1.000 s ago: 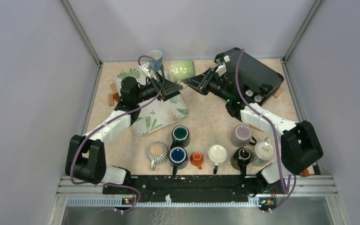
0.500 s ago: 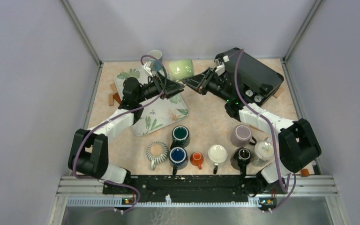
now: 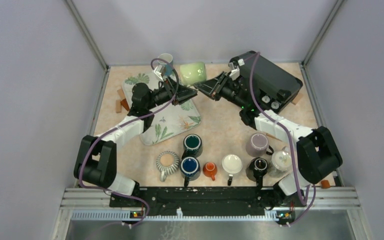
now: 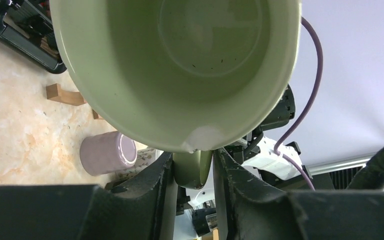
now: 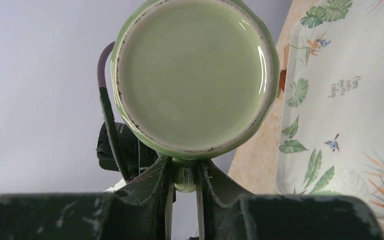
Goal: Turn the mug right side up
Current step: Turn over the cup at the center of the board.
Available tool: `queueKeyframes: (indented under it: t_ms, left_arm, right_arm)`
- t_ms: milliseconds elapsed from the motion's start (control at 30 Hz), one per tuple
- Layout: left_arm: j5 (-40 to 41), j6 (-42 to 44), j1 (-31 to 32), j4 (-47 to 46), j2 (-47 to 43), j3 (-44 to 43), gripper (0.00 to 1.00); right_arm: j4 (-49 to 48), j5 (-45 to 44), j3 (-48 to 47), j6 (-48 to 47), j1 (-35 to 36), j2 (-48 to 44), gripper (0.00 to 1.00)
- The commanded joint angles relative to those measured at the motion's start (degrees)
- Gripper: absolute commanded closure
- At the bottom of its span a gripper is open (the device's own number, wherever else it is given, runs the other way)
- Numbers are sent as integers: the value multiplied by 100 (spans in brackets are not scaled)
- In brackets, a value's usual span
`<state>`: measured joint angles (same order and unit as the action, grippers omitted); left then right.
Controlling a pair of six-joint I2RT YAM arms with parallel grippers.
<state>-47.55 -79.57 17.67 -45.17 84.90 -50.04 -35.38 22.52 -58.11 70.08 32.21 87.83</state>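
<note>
Mug (image 3: 193, 73) axis horizontal, mouth toward left end effector (image 4: 192, 169).

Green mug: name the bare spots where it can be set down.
Bare tabletop lies between the floral tray and the black case, beyond the purple mug. Crowded: the near row, from the striped mug to the black mug.
</note>
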Motion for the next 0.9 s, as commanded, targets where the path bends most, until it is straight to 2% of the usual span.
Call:
queueKeyframes:
  t_ms: [0,67,267,367,467,700,867]
  left_arm:
    - [-24,-54,41,-624,-34,-116,67]
    - [-2,-81,51,-665,-29,-96,73]
    - [14,85,52,-624,-62,-67,100]
    - [34,257,52,-470,-108,-77,100]
    - [126,522,52,-189,-198,-123,100]
    - [486,1389,31,809,-472,-296,100]
    - [1023,2316,-47,1940,-712,-470,100]
  right_arm:
    - [-583,-40,-148,-249,108,-105,100]
    - [-533,-69,-137,-310,149,-108,100]
    - [-362,-136,-90,-478,181,-125,100]
    - [-196,-204,-71,-627,175,-170,100]
    - [11,-307,-61,-794,178,-226,86]
    - [624,-559,-42,-1185,180,-357,43]
    - [1169,-789,14,-1524,181,-532,22]
